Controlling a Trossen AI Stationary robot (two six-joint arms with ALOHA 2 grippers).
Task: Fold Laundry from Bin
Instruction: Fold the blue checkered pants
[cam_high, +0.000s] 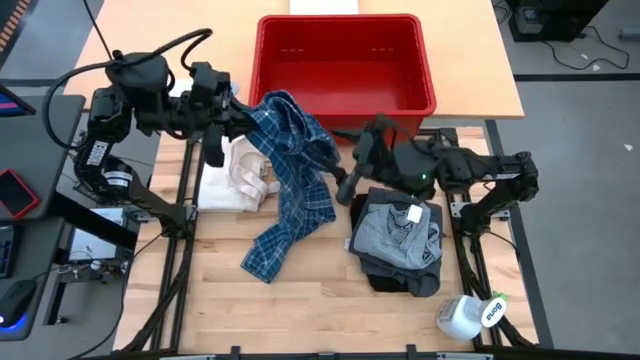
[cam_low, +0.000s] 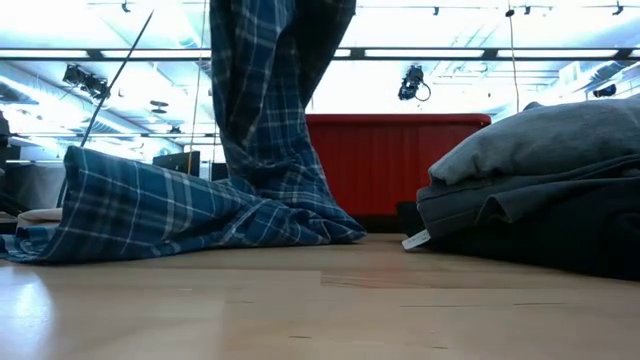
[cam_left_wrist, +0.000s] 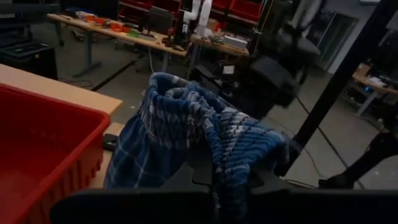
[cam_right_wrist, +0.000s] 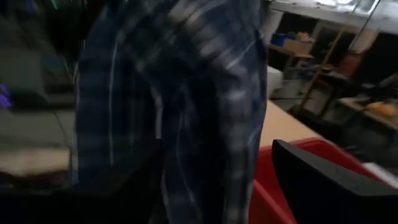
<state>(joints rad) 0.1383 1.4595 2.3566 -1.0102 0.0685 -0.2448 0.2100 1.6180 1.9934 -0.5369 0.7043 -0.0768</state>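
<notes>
The blue-and-white plaid pants hang high over the table's middle, and my left gripper (cam_high: 245, 112) is shut on their upper end. Their lower part (cam_low: 150, 215) lies spread on the wooden table. My right gripper (cam_high: 347, 182) is level at the pants' right side and open. One of its fingers (cam_right_wrist: 311, 180) shows far to the side, with the plaid cloth (cam_right_wrist: 174, 106) hanging right in front. I cannot tell whether the fingers touch the cloth. The red bin (cam_high: 345, 65) stands at the far edge. Folded grey garments (cam_high: 400, 235) are stacked at the right. My left gripper holds a bunched upper part of the plaid pants (cam_left_wrist: 224, 174). The fingers come level from the table's left. The gathered cloth covers the fingertips, so which edge or how many layers they have stays hidden. The pants hang slack below, their lower end (cam_high: 265, 255) on the table.
A cream-white cloth (cam_high: 235, 175) lies on the table under the left arm, partly behind the pants. A white spray bottle (cam_high: 470, 315) lies at the near right corner. Bare wood (cam_high: 320, 310) shows along the near edge.
</notes>
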